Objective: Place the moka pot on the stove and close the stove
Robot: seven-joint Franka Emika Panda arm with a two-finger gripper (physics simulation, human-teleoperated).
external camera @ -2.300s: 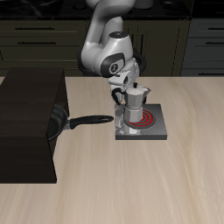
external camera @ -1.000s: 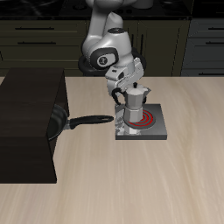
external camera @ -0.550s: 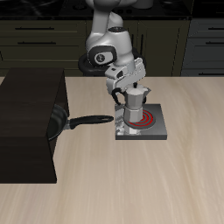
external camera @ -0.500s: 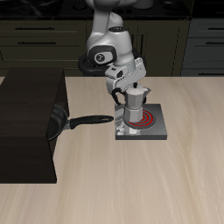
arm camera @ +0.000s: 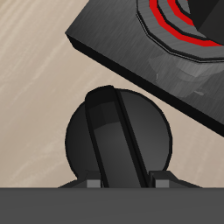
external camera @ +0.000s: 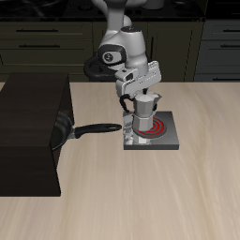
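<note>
In the wrist view we are seeing the stove's round black knob, a cut-off corner of the stove [arm camera: 131,48], part of its red coil [arm camera: 179,19] and part of the dark pot. In the exterior view the end effector [external camera: 136,91] is hiding its own fingertips, so we are not telling how the jaws stand. The frying pan [external camera: 62,130] is lying partly hidden behind the black box [external camera: 30,131].

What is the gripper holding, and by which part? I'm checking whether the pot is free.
Nothing: the gripper is down at the stove's knob, behind the moka pot, which stands on the stove.
</note>
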